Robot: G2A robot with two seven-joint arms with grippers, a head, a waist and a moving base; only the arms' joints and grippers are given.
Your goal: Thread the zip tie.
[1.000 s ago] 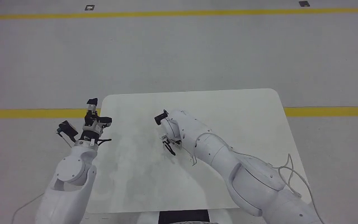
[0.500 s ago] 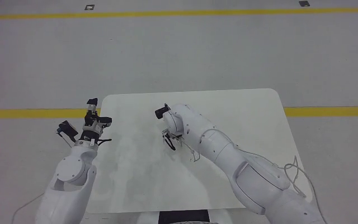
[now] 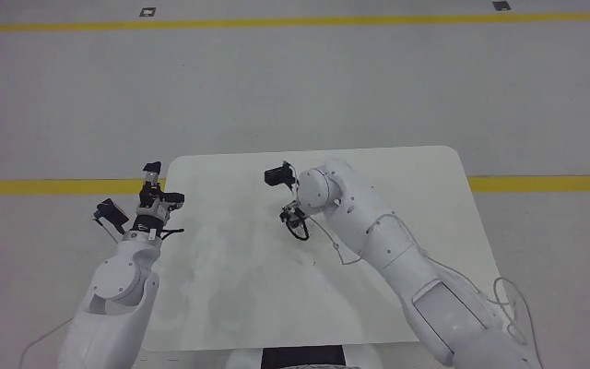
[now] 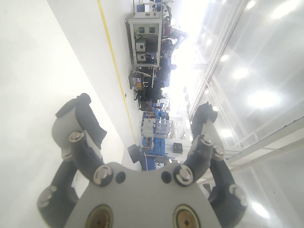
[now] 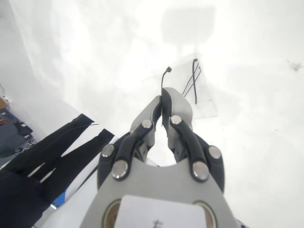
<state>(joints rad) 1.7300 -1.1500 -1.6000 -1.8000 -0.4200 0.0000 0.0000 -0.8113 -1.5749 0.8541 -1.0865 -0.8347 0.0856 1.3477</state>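
From where I stand, the right gripper point(image 5: 162, 98) is pinched tight on a black zip tie point(image 5: 164, 79) above the middle of the table point(image 3: 415, 184). It grips the strap so that the small locking head pokes out past the fingertips, a hold that I'd guess leaves the head free for the tail to be fed through. A few spare ties point(image 5: 194, 84) lie on a clear plastic sheet point(image 5: 206, 107) on the tabletop nearby, while the left gripper point(image 4: 143, 104) sits at the table's left edge, spread wide and holding nothing, likely ready to take the loose end.
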